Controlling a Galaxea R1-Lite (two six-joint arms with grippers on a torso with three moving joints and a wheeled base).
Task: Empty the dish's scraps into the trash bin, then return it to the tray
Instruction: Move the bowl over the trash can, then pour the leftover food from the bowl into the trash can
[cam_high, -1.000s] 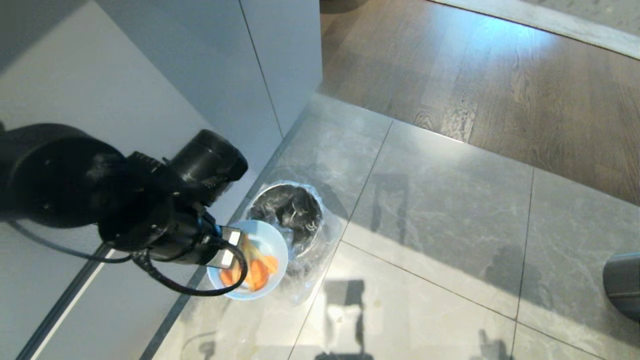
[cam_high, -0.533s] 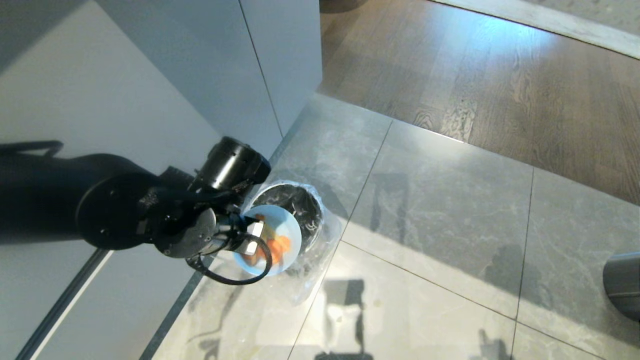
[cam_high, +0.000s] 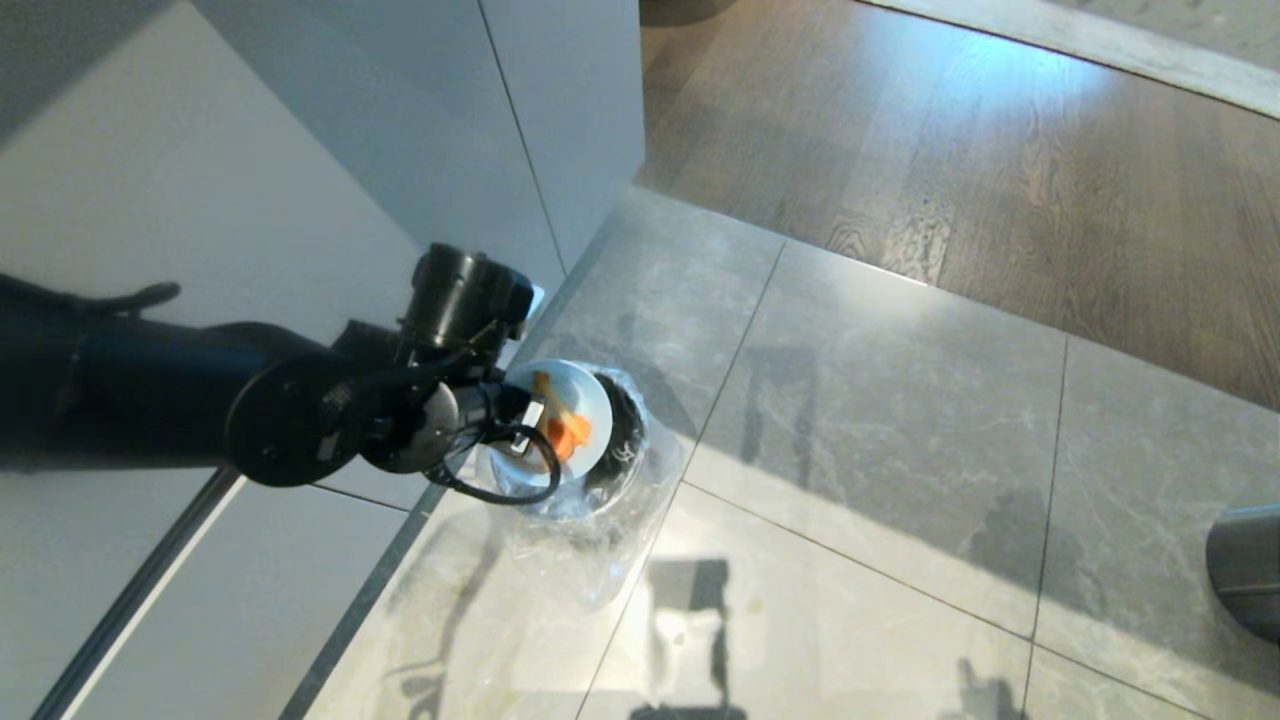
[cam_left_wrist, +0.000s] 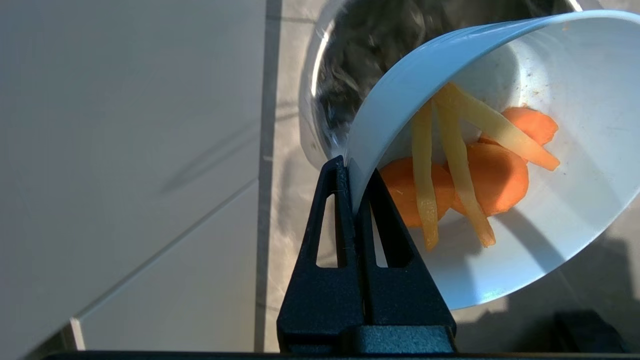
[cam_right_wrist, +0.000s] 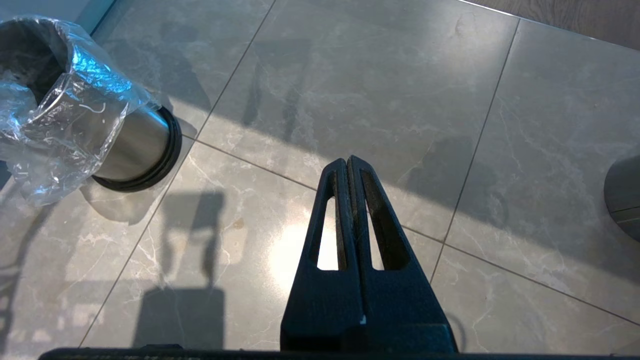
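In the head view, the left gripper (cam_high: 528, 420) holds the dish (cam_high: 560, 415) by its rim, tilted only slightly over the mouth of the trash bin (cam_high: 625, 450). The scraps (cam_high: 563, 425) lie inside the tilted dish. The bin stands on the grey tiled floor (cam_high: 880, 420), just beside the white cabinet (cam_high: 420, 150).

In the left wrist view, the two fingers (cam_left_wrist: 340, 210) are pinched together on the dish's (cam_left_wrist: 575, 100) thin wall. Orange carrot slices (cam_left_wrist: 492, 182) and pale yellow sticks (cam_left_wrist: 460, 165) lie against its lower side, with the bin's (cam_left_wrist: 320, 100) dark lined opening beyond the dish.

In the right wrist view, the right gripper (cam_right_wrist: 349, 165) hangs with its fingers pressed together and nothing between them, above the floor (cam_right_wrist: 400, 90), well apart from the bin (cam_right_wrist: 135, 145) and its crinkled plastic liner (cam_right_wrist: 65, 115).
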